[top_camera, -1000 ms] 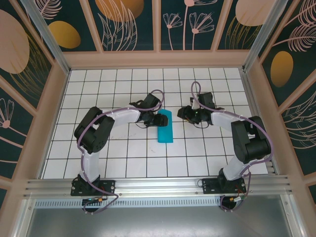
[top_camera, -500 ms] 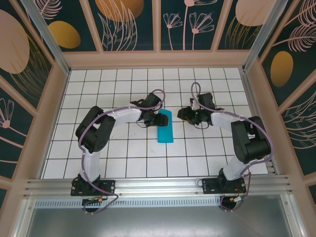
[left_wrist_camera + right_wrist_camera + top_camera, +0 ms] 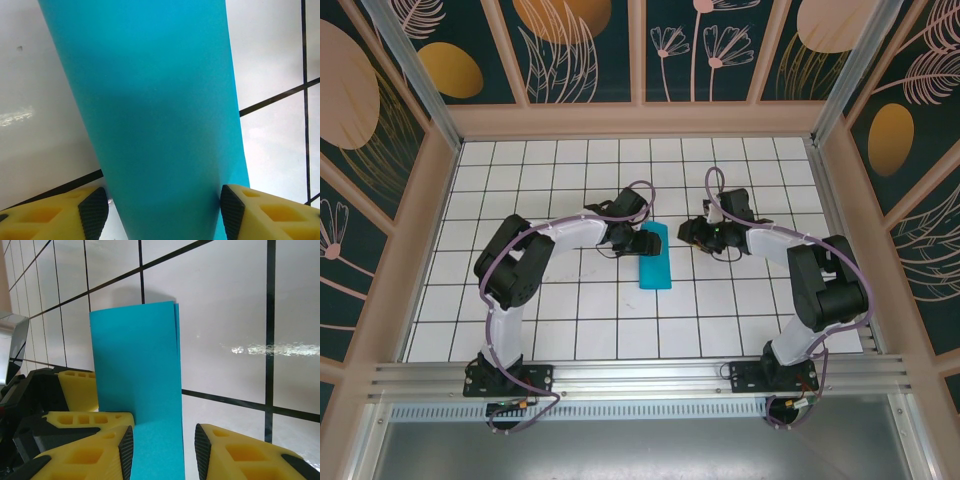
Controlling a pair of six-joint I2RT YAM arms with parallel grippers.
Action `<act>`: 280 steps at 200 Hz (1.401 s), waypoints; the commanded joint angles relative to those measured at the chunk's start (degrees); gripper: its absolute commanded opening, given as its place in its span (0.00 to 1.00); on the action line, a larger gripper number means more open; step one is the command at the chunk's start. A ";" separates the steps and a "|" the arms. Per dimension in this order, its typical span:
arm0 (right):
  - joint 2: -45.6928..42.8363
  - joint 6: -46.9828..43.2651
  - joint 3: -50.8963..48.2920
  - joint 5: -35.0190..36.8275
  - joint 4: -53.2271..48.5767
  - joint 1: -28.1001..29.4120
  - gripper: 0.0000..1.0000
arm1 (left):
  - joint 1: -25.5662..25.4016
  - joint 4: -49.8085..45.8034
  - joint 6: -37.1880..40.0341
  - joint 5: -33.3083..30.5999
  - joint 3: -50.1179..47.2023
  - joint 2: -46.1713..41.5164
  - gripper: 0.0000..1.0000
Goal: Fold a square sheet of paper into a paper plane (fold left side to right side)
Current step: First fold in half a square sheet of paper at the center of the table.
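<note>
Near the centre of the white gridded worktop (image 3: 570, 320), the teal-blue sheet of paper (image 3: 654, 258) lies folded into a narrow rectangle, its long axis running away from the arm bases. Left claw (image 3: 642, 240): at the sheet's far left edge, overlapping it in the top view. In the left wrist view its yellow fingers (image 3: 92, 215) are spread, one on either side of the paper, which spans the gap between them; whether they touch it cannot be told. Right claw (image 3: 692, 231): just right of the sheet's far end and apart from it, jaws spread. In the right wrist view the doubled paper edges show beyond the gap.
</note>
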 commanded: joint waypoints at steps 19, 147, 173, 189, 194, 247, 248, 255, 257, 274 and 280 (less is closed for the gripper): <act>-1.25 -0.03 -1.08 -0.92 -1.34 0.42 0.41 | -2.03 2.11 1.74 1.84 -1.13 6.62 0.66; 0.40 0.67 -0.60 -1.46 -1.34 2.98 0.39 | -2.08 1.85 0.90 1.52 -1.13 6.97 0.67; 0.55 0.72 -0.41 -1.29 -1.32 3.06 0.39 | -2.08 1.56 0.41 1.44 -1.46 6.97 0.67; 0.59 0.59 -0.30 -1.29 -1.60 3.04 0.39 | -2.04 1.20 0.58 1.02 -1.71 6.97 0.67; 0.59 0.59 -0.30 -1.37 -1.66 3.04 0.39 | -2.03 1.10 0.55 0.99 -1.73 6.97 0.67; 0.86 1.07 -0.66 -2.14 -1.47 3.68 0.37 | -2.08 1.45 0.50 0.82 -2.81 6.71 0.67; 0.90 1.09 -0.72 -2.15 -1.44 3.71 0.37 | -2.08 1.45 0.46 0.82 -2.80 6.71 0.67; 1.17 1.35 -0.84 -2.34 -1.01 3.94 0.36 | -2.02 1.45 0.45 0.82 -2.86 6.71 0.67; 1.31 1.44 -0.85 -2.41 -0.84 3.98 0.36 | -2.07 1.45 0.49 0.82 -2.84 6.67 0.67; 2.15 2.14 -0.73 -2.69 -0.14 4.59 0.31 | -2.04 1.45 0.46 0.81 -2.75 6.63 0.67; 2.55 2.32 -0.59 -2.84 0.09 4.88 0.28 | -2.08 1.45 0.50 0.82 -2.76 6.62 0.67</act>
